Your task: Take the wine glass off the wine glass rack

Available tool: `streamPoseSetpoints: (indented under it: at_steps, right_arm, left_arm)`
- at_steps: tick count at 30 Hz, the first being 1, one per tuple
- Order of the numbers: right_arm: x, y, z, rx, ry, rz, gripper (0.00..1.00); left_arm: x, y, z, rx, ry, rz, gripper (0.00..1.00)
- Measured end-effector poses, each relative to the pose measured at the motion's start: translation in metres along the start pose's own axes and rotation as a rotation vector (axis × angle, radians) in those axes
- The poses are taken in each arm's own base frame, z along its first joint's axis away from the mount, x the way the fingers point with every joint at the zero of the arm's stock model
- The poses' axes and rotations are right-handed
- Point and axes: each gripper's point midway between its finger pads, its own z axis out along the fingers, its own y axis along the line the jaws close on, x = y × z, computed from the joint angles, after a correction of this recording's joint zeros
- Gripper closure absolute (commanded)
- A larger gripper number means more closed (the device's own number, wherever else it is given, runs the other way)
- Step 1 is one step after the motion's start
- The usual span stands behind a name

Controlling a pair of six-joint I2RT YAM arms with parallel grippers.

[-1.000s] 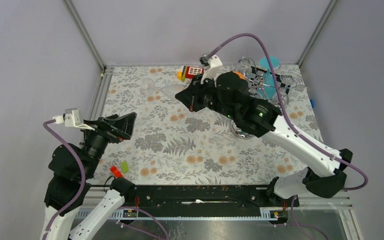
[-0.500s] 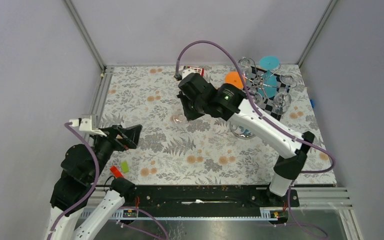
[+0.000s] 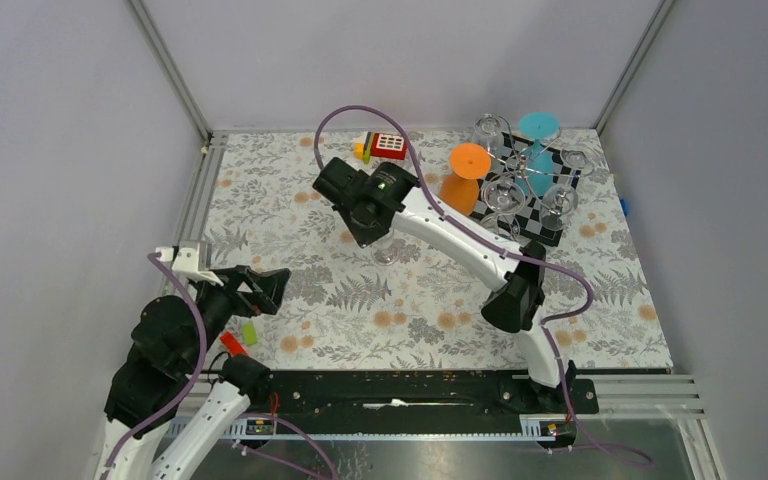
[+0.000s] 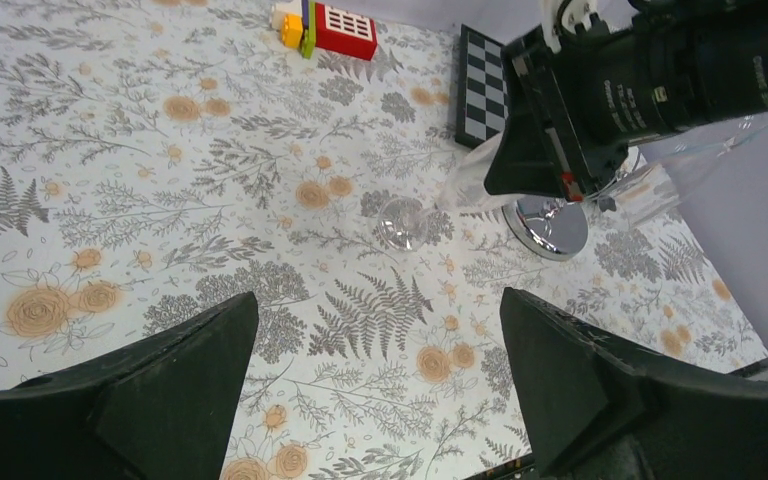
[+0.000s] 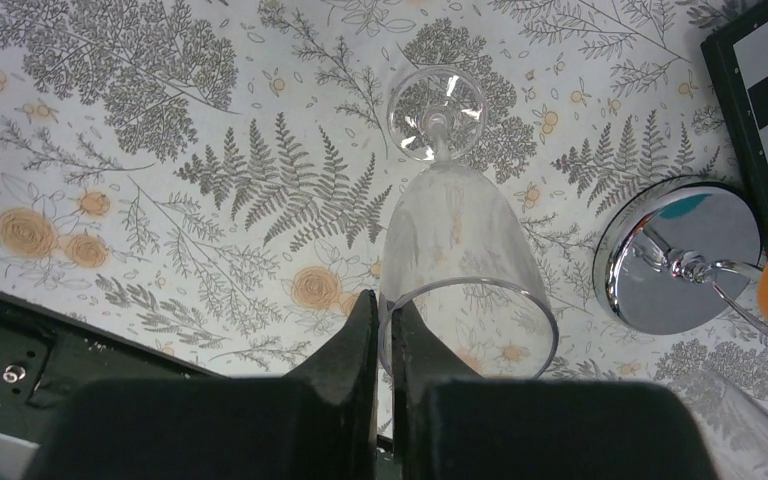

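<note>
I have the wine glass off the wine glass rack. My right gripper is clenched on its rim, with the thin wall pinched between the two black fingers. The glass hangs tilted, foot lowest, just left of the rack's round chrome base, near it but apart from it. I cannot tell whether the foot touches the cloth. That cloth covers the whole tabletop, pale with grey ferns and tan roses, and it lies flat around the rack. A checkered board lies just beside the rack's base on its far side. Up in the rack's wire arms hang clear glasses, an orange glass and a teal glass. A red and yellow toy block sits left of the rack, by the back edge. My left gripper is released, its fingers spread wide with nothing between them, hovering over the cloth well left of the rack and nearer the arm bases. Two small pieces, one red and one green, lie below it. Plain grey-lilac walls close the space on three sides, with metal posts in the back corners. The rack stands toward the right-hand one. A black rail runs along the near edge.
</note>
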Motion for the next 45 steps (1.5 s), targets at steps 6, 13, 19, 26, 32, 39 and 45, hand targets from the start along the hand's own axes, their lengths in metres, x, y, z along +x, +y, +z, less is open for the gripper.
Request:
streamPoseSetpoints:
  at_steps: [6,13,19,26,32,39,45]
  right_arm:
    - [-0.005,-0.011,0.015,0.029,0.014,0.018,1.0]
    - [-0.009,-0.032,0.022,0.052,0.026,0.045,0.98]
    - [-0.009,-0.035,0.026,0.055,0.033,0.042,0.93]
    - [-0.013,-0.041,0.026,0.052,0.025,0.051,0.77]
    - [-0.019,-0.051,0.025,0.068,0.011,0.067,0.65]
    - [-0.031,-0.056,0.016,0.061,-0.033,0.091,0.55]
    - [-0.046,-0.059,-0.003,0.041,-0.096,0.119,0.48]
  left_arm:
    - [0.014,0.001,0.002,0.012,0.034,-0.001,0.01]
    - [0.019,0.002,0.003,0.013,0.044,-0.005,0.01]
    - [0.022,0.003,0.0,0.014,0.041,-0.029,0.01]
    - [0.028,0.006,-0.002,-0.002,0.062,-0.03,0.01]
    - [0.029,0.007,-0.002,-0.005,0.066,-0.034,0.01]
    - [0.027,0.006,-0.006,-0.005,0.061,-0.047,0.01]
    - [0.016,0.0,-0.015,0.017,0.04,-0.06,0.01]
